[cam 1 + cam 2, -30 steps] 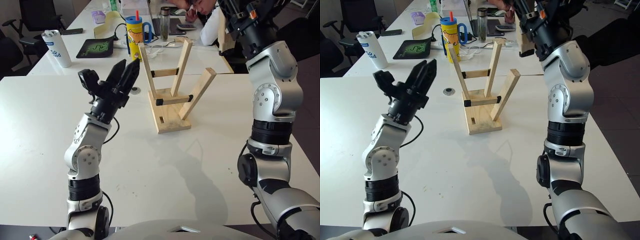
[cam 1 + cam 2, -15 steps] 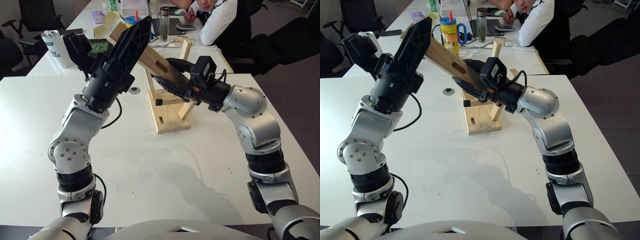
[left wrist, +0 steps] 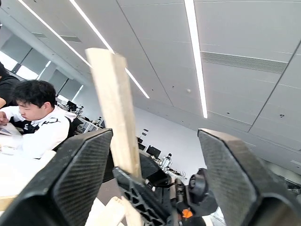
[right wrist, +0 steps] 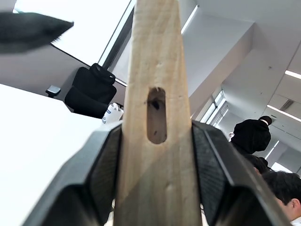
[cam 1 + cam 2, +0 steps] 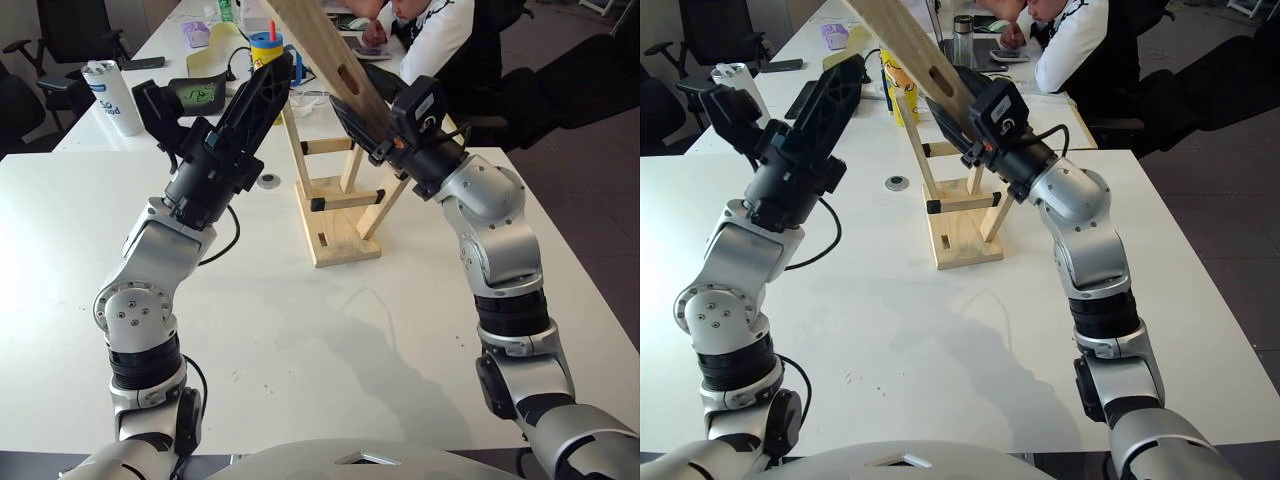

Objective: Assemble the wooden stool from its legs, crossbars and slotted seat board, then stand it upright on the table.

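My right gripper (image 5: 362, 108) is shut on a slotted wooden leg (image 5: 320, 50), which slants up and to the left above the stool. Its pads (image 4: 104, 165) press both sides of the leg (image 4: 155, 70) just below the slot. My left gripper (image 5: 265, 85) is raised beside the leg, open and holding nothing; its fingers (image 3: 80, 174) stand wide apart, with the leg (image 3: 113, 117) seen beyond them. The stool lies upside down: seat board (image 5: 342, 240) flat on the table, three legs up, two crossbars (image 5: 350, 198) joining them.
The far table carries a yellow cup (image 5: 268, 45), a white tumbler (image 5: 110, 95), a black mat (image 5: 195, 92) and a bottle (image 5: 962, 35); a person sits there. A round grommet (image 5: 267, 181) lies left of the stool. The table's near half is free.
The right gripper has lifted the leg and tilted it steeper, away from between the left gripper's fingers. One second ago the left gripper was lower and the right arm was raised at the back.
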`<action>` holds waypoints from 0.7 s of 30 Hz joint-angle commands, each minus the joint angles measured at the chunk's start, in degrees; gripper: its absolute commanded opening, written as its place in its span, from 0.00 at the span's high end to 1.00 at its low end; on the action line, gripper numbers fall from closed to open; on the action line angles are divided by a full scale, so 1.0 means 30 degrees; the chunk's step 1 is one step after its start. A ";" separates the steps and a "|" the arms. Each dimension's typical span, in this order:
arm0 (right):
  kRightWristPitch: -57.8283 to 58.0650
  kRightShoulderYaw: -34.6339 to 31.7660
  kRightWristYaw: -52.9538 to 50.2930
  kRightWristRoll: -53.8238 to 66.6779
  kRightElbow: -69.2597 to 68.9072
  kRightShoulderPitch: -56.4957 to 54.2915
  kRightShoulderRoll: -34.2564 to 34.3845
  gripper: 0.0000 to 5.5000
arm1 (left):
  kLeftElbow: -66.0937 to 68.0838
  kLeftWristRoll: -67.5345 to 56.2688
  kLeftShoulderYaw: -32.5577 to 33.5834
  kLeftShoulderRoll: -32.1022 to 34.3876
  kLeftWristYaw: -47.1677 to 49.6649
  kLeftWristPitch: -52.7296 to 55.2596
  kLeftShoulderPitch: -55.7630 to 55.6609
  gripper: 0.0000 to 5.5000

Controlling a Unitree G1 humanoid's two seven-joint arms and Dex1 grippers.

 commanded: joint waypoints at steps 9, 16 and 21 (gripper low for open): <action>-0.0925 0.1781 0.5112 0.0870 -0.0651 0.0725 -0.1393 0.63 | -0.1029 -0.0022 0.0442 -0.0403 0.0276 -0.1233 -0.0217 0.39; -0.0804 0.1392 0.5254 0.1115 -0.0142 0.0195 -0.1137 0.63 | -0.0944 0.0360 0.0403 -0.0839 0.0495 -0.1900 0.0067 0.57; -0.0210 0.0970 0.5121 0.1833 -0.0153 -0.0311 -0.0714 0.63 | -0.0241 0.1331 0.0050 -0.0909 0.0199 -0.1984 0.0421 0.71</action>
